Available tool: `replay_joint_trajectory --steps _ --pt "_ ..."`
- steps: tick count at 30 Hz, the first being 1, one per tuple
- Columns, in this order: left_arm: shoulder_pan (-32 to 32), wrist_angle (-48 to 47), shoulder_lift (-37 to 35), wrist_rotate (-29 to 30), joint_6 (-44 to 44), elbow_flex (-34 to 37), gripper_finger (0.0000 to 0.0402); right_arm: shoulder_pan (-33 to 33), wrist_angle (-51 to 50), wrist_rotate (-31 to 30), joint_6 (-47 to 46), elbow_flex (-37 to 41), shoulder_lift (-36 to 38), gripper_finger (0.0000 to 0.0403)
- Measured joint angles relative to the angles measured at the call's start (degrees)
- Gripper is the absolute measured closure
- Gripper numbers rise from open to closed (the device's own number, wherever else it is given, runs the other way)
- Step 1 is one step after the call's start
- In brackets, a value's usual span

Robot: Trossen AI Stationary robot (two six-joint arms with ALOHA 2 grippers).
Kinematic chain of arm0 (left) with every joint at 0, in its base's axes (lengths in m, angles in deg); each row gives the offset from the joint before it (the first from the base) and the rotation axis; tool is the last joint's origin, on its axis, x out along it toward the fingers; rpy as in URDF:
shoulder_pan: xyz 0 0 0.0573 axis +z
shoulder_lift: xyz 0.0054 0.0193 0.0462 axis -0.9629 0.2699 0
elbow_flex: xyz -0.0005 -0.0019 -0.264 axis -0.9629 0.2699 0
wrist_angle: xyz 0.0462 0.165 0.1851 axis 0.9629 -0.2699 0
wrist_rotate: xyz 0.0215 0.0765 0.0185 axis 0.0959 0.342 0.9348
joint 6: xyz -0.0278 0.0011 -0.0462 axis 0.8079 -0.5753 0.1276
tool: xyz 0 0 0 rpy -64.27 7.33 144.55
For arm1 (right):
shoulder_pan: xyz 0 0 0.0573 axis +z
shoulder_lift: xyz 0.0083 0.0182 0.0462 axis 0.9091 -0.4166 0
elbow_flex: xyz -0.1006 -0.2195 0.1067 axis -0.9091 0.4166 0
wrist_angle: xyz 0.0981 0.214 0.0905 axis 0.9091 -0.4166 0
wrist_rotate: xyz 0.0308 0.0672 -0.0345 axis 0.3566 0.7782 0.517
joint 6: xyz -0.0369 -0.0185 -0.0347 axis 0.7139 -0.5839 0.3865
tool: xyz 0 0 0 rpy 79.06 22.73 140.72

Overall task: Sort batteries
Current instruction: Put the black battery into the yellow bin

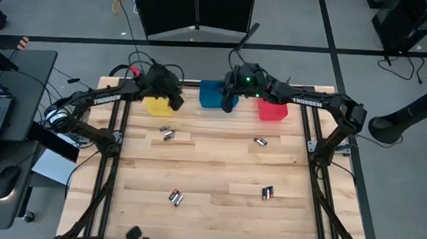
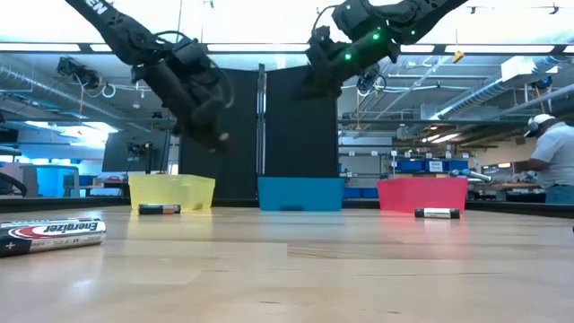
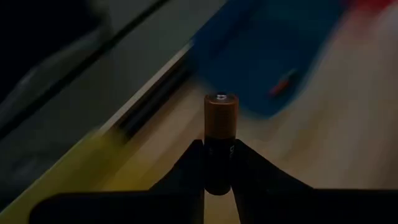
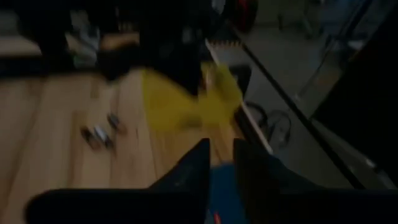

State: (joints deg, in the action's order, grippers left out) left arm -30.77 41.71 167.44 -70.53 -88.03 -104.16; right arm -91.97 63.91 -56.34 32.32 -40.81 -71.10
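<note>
My left gripper (image 3: 220,163) is shut on a black-and-copper battery (image 3: 221,134) and hangs in the air by the yellow bin's (image 1: 158,105) right side (image 2: 218,135). My right gripper (image 4: 221,163) hovers over the blue bin (image 1: 212,94), fingers a narrow gap apart with nothing between them. A red bin (image 1: 272,110) stands to the right of the blue one. Loose batteries lie on the table: three left of centre (image 1: 167,133), one right of centre (image 1: 260,142), and small clusters near the front (image 1: 176,198) (image 1: 267,192). My left gripper pinches the battery by its black end (image 3: 219,171) between the two fingers (image 3: 189,168). The battery lies along the fingers, and its copper end (image 3: 221,109) sticks out past their tips. It is lifted clear of the table and bins.
The three bins line the table's far edge (image 2: 170,191) (image 2: 300,193) (image 2: 421,193). In the low view an Energizer battery (image 2: 49,235) lies close to the camera, and others lie before the yellow (image 2: 160,209) and red (image 2: 437,213) bins. A person (image 2: 552,161) stands far behind.
</note>
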Motion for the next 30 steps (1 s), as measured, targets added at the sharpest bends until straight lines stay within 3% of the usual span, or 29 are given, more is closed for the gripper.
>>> replay_joint_trajectory --steps 6,13,22,30 --pt "6.87 -8.07 0.85 2.01 1.32 -3.01 0.0348 0.11 -3.62 -0.16 2.43 0.65 -0.59 0.0394" --pt "12.99 -13.53 7.91 0.02 1.85 -6.56 0.0348 0.26 -5.20 0.08 2.69 0.90 -0.52 0.0378" --pt "13.82 -19.43 19.27 -0.04 1.41 -10.40 0.0348 1.11 -8.30 0.32 2.80 0.90 -0.52 0.0388" --pt "13.82 -18.45 22.40 0.54 1.35 -10.50 0.0336 1.36 -10.43 0.32 2.51 0.90 -0.54 0.0379"
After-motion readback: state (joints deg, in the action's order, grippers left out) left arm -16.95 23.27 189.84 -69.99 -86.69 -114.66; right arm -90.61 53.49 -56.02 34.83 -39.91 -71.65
